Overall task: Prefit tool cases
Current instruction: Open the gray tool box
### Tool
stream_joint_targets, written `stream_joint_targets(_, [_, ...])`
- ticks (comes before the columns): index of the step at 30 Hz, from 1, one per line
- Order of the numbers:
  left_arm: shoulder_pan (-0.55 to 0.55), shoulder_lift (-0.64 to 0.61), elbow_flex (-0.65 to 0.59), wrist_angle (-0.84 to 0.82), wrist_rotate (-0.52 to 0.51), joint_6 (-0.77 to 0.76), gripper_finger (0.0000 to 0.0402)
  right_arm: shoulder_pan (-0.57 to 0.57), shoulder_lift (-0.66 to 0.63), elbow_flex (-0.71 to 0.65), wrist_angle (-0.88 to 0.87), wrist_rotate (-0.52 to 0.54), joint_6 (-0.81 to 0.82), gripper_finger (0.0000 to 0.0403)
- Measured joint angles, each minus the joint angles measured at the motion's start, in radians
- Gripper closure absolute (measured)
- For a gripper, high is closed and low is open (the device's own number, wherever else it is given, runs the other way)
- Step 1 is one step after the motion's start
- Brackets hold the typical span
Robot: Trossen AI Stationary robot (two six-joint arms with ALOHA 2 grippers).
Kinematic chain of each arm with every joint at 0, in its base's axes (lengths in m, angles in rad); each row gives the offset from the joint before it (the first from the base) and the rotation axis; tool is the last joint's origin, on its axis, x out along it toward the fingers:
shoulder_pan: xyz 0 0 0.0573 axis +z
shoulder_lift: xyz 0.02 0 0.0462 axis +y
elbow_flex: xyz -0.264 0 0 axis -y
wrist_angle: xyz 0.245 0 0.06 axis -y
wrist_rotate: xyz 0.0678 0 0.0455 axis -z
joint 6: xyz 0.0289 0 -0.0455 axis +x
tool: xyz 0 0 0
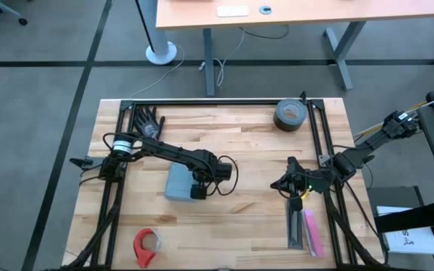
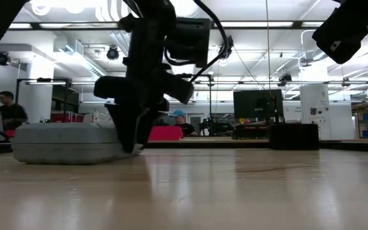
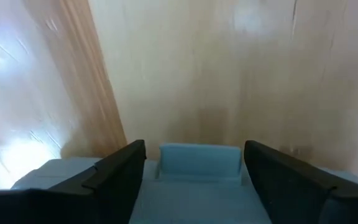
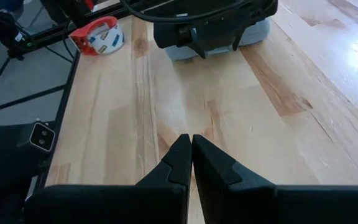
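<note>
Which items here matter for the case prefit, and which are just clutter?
In play:
- tool case
- left gripper, open, down over the case's edge
- right gripper, shut, hovering clear of the case

Lying about:
- grey tape roll
- red tape roll
- black and pink bars
- black glove

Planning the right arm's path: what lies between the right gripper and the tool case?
Bare wooden tabletop, then the left gripper and its looping cable, per the right wrist view, between right gripper and tool case.

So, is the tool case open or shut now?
Shut: the tool case lies flat as one closed slab, no inner tray showing, with the open left hand over its edge.
</note>
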Motion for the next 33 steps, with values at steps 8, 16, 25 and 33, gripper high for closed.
stream_joint_targets(8, [0.000,0.000,0.000,-0.027,0.000,0.008,0.0119,0.000,0.000,0.000,0.000,0.000,0.000,0.0403])
stream_joint_targets(16, [0.000,0.000,-0.003,-0.061,0.000,0.008,0.0140,0.000,0.000,0.000,0.000,0.000,0.000,0.0403])
stream_joint_targets(25, [0.000,0.000,-0.004,-0.063,0.000,0.008,0.0165,0.000,0.000,0.000,0.000,0.000,0.000,0.0403])
stream_joint_targets(33, [0.000,0.000,-0.005,-0.065,0.000,0.007,0.0195,0.000,0.000,0.000,0.000,0.000,-0.006,0.0403])
